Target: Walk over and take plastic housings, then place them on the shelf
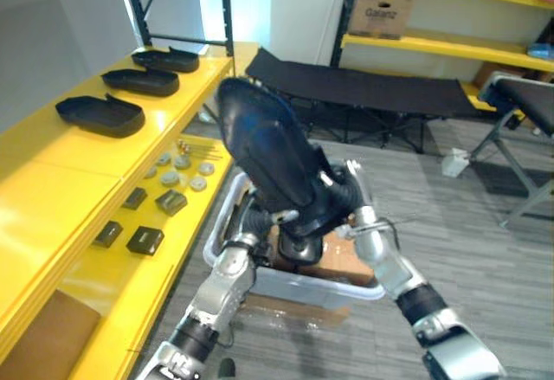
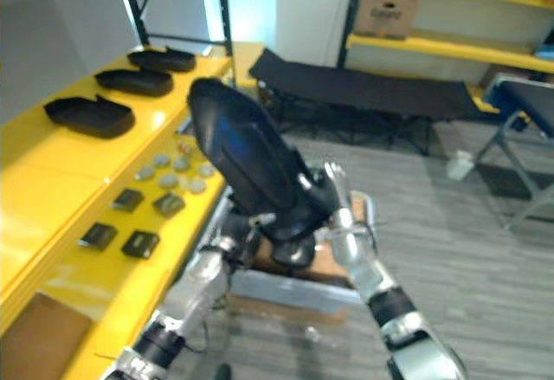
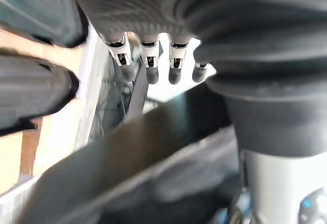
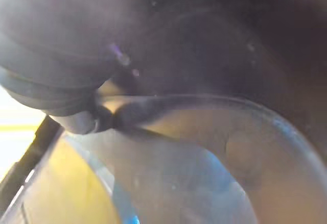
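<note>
A long black plastic housing (image 1: 268, 151) is held tilted in the air between both hands, its wide end up and toward the yellow shelf (image 1: 61, 181). My left hand (image 1: 258, 224) grips its lower end from the left, fingers (image 3: 148, 63) curled over the housing's edge (image 3: 143, 152). My right hand (image 1: 351, 194) clasps the same end from the right, pressed close against the dark shell (image 4: 230, 55). Three more black housings (image 1: 99, 113) (image 1: 140, 81) (image 1: 166, 58) lie in a row on the shelf's top level.
A grey bin (image 1: 294, 286) with cardboard (image 1: 338, 263) in it sits on the floor under the hands. Small dark blocks (image 1: 144, 240) and grey discs (image 1: 177, 168) lie on the shelf's lower level. A black folding cot (image 1: 363, 90) and yellow racks with a box (image 1: 381, 12) stand behind.
</note>
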